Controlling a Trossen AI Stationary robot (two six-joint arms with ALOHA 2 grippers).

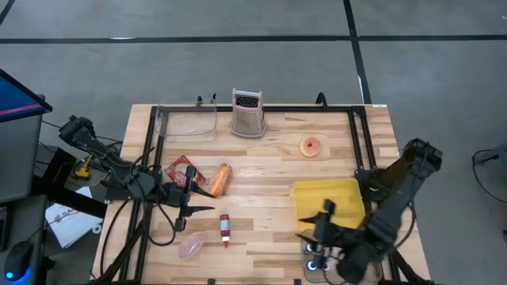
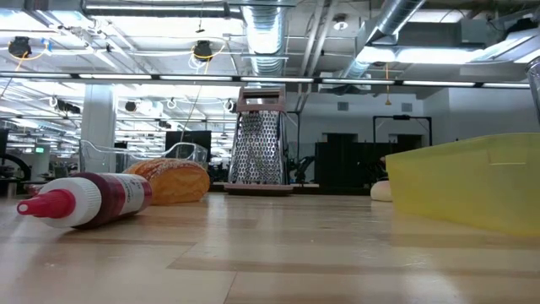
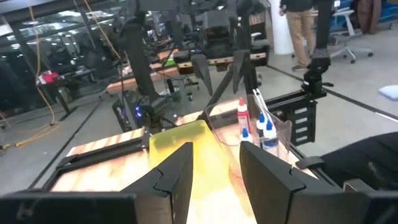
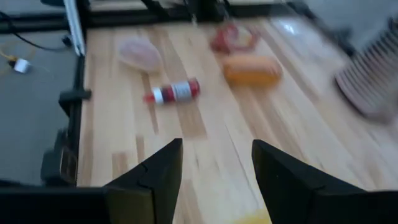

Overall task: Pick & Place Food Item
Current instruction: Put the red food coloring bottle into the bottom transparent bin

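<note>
Food lies on the wooden table: an orange bread roll, a red packet, a pink piece of meat, a donut and a red sauce bottle on its side. A yellow bin stands at the right. My left gripper hovers open just near of the roll, pointing right. My right gripper is open at the bin's near left corner, pointing left toward the bottle.
A metal grater and a clear tub stand at the far edge. Small white bottles with blue caps sit in a clear holder at the near right corner. Bare wood lies between the bottle and the bin.
</note>
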